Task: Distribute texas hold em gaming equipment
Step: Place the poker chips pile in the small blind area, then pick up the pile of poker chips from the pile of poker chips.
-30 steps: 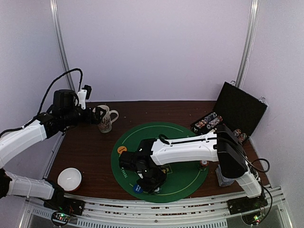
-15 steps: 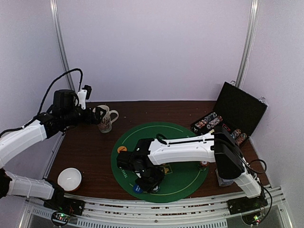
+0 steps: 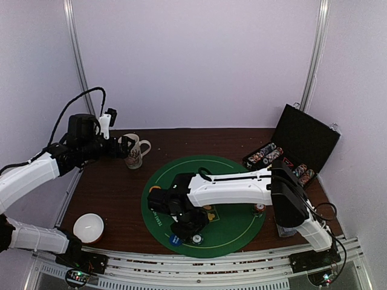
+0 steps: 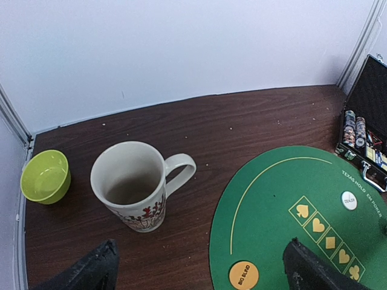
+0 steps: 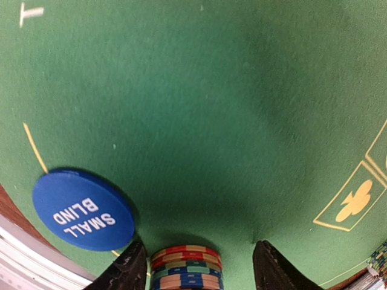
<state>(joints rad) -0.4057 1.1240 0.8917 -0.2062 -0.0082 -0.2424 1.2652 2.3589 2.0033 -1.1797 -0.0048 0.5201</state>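
Flanking the chip stack [image 5: 186, 267], the right pincer [image 5: 198, 257] stands parted.

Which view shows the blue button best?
Right wrist: the blue button is large, its SMALL BLIND lettering readable. Top external shows only a small blue disc; left wrist does not show it.

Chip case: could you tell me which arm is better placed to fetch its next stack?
Right, probably: the case sits on that arm's side, and the right end effector is open over the mat. The left end effector hovers by the mug, far across.
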